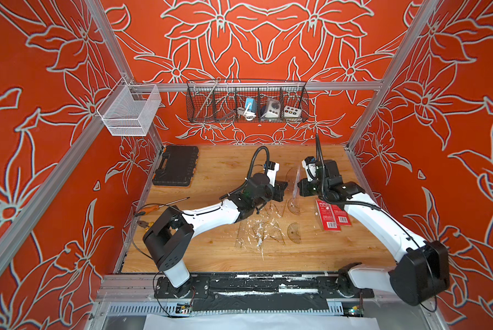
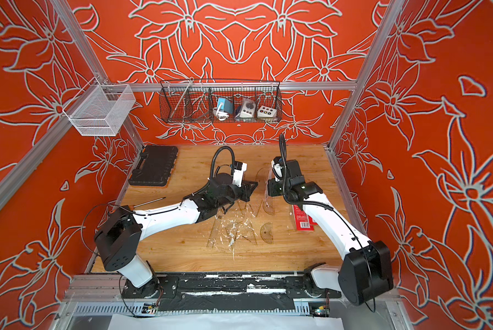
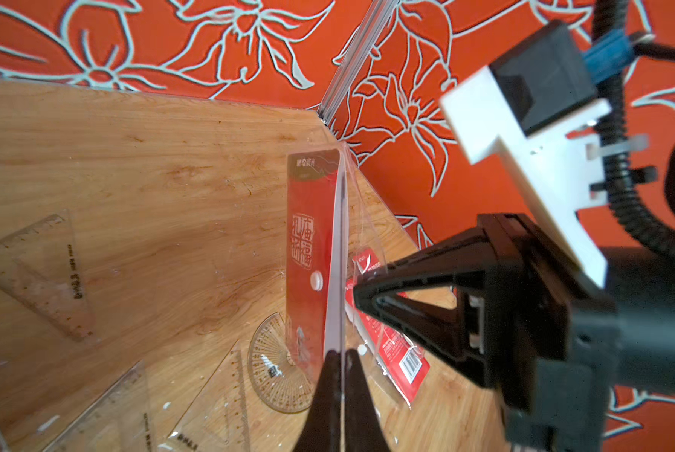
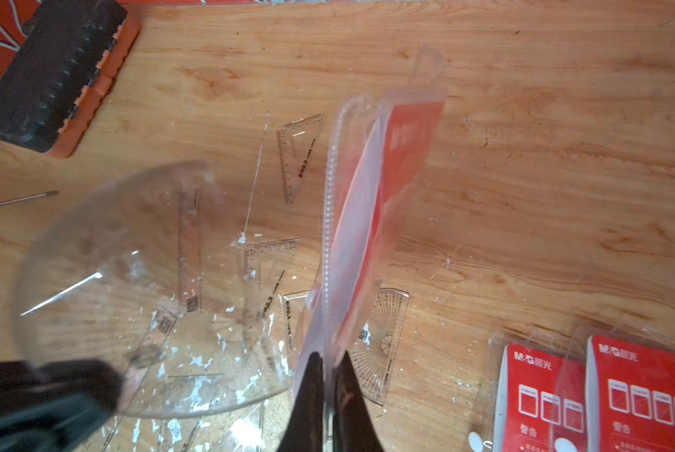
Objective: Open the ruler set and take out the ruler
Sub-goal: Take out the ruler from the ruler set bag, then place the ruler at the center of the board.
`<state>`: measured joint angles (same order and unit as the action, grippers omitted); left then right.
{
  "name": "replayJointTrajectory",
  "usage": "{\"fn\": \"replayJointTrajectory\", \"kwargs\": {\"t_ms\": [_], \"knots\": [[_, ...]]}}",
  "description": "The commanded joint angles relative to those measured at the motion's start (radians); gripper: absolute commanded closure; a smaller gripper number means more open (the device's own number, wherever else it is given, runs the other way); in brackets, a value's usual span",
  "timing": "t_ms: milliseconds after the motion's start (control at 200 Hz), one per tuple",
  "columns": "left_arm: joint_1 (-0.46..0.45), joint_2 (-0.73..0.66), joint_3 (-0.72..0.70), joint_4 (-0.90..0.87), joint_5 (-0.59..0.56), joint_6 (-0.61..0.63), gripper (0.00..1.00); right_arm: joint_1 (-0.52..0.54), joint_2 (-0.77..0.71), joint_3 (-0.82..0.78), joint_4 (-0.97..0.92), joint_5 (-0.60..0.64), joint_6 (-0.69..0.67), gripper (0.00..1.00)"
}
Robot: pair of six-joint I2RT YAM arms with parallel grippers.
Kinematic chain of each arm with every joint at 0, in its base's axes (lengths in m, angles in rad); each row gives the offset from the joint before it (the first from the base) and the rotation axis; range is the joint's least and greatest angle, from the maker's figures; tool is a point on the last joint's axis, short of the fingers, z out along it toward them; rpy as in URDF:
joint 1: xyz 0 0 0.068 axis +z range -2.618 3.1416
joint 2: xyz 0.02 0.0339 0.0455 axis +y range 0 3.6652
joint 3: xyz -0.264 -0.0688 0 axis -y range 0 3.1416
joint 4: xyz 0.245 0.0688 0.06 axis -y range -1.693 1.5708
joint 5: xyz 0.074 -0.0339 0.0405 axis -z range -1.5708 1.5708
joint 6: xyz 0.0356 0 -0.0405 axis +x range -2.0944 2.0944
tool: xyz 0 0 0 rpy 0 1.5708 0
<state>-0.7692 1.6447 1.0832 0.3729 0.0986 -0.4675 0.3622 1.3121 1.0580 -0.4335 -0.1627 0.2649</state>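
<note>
Both closed: right gripper [image 4: 330, 358] pinches the pouch [image 4: 371, 203] upright as an anchor above the surface [image 4: 523, 156]; left gripper [image 3: 342, 354], at its 9 o'clock, seemingly clamps the pouch's clear edge.

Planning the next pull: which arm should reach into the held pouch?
Left, probably. The right gripper is shut on the pouch, holding it up; the left gripper is beside it, but shut, seemingly on the pouch's clear edge, to let go of first.
</note>
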Motion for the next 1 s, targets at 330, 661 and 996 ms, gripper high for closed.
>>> {"fn": "replayJointTrajectory", "kwargs": {"t_ms": [330,661,996], "knots": [[0.137,0.193,0.166,-0.102,0.303,0.067,1.00,-0.038,0.008,0.112,-0.042,0.047,-0.044,1.00],[0.186,0.643,0.558,-0.085,0.513,-0.101,1.00,-0.046,-0.083,0.093,-0.089,0.043,-0.061,1.00],[0.224,0.924,0.865,-0.145,0.607,-0.236,1.00,-0.051,-0.124,0.071,-0.096,0.031,-0.068,1.00]]}}
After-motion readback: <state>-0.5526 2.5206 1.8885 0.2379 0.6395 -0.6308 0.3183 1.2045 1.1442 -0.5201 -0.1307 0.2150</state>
